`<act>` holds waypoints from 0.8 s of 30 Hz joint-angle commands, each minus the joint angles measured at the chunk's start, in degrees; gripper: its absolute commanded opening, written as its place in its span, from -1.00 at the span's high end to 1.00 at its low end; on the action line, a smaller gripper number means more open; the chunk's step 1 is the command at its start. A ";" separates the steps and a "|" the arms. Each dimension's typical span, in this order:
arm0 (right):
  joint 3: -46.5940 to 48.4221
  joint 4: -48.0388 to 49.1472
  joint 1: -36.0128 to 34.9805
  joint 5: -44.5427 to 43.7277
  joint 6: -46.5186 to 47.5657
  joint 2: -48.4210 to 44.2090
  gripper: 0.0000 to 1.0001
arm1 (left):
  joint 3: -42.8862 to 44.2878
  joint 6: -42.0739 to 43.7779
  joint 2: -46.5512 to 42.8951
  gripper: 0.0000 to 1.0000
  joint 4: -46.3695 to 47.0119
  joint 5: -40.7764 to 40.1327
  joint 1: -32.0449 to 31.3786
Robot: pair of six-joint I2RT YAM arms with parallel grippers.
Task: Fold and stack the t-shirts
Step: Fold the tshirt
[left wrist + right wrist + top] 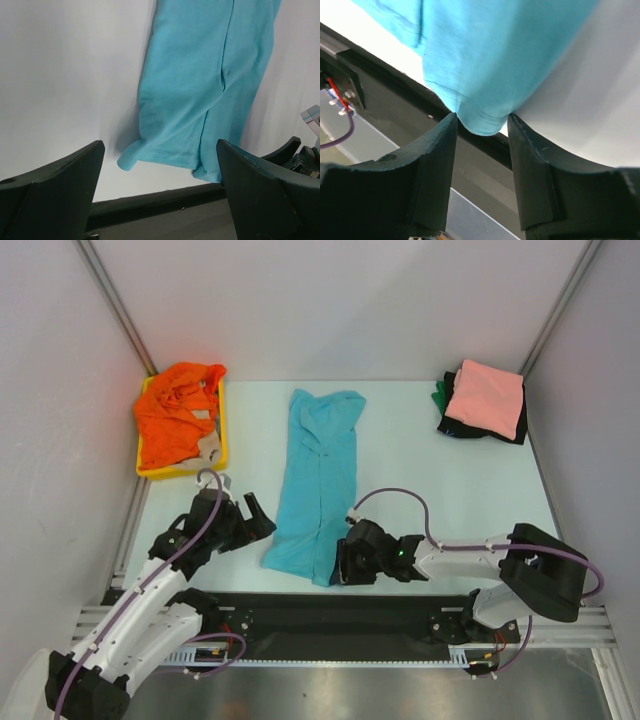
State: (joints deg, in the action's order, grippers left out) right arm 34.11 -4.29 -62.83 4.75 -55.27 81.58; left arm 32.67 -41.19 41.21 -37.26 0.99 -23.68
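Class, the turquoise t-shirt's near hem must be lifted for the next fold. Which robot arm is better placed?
Right. The right hand has its fingers either side of the turquoise t-shirt's near hem; the left hand is open beside the shirt, clear of the cloth.

Left tool (pixel 160 146) wide, right tool (pixel 482 118) half-parted

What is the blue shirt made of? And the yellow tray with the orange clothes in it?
The turquoise t-shirt looks like soft, matte knit cloth, probably cotton: it wrinkles, lies limp and shows stitched hems. The yellow tray looks like hard, smooth plastic, judging by its even colour and stiff, straight rim; from here that is a guess.
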 commanded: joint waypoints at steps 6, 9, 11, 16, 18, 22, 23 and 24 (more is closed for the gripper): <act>-0.79 0.52 0.07 0.17 1.04 2.53 0.47 | -1.38 -1.26 2.03 -1.00 3.77 -0.82 -1.28; -1.24 -1.40 0.34 -0.71 1.39 1.39 0.85 | -1.64 -1.44 2.03 -1.00 4.21 -2.30 -1.72; -1.50 -2.82 0.95 -1.68 1.65 0.16 1.00 | -1.81 -1.44 2.12 -1.00 4.38 -2.31 -1.89; -2.82 -9.23 2.18 -4.57 2.35 -4.76 1.00 | -1.82 -1.35 2.38 -1.00 4.47 -2.22 -2.68; -4.22 -11.77 2.53 -4.75 2.62 -7.74 1.00 | -2.17 -1.78 2.47 -0.99 4.56 -2.84 -3.47; -7.29 -12.06 3.85 -5.72 2.36 -11.53 1.00 | -3.66 -3.28 3.61 -0.99 5.44 -3.63 -7.42; -7.74 -11.79 3.94 -5.55 2.27 -11.79 1.00 | -4.88 -3.63 4.05 -1.00 5.96 -3.46 -7.95; -8.18 -11.27 3.94 -5.28 2.18 -11.97 1.00 | -5.67 -4.42 4.40 -0.99 6.92 -3.02 -8.48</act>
State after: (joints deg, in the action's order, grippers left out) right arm 27.42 -13.19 -59.31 1.32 -53.74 70.81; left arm 29.19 -43.16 44.64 -33.06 -1.41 -30.41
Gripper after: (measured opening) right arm 0.030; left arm 0.996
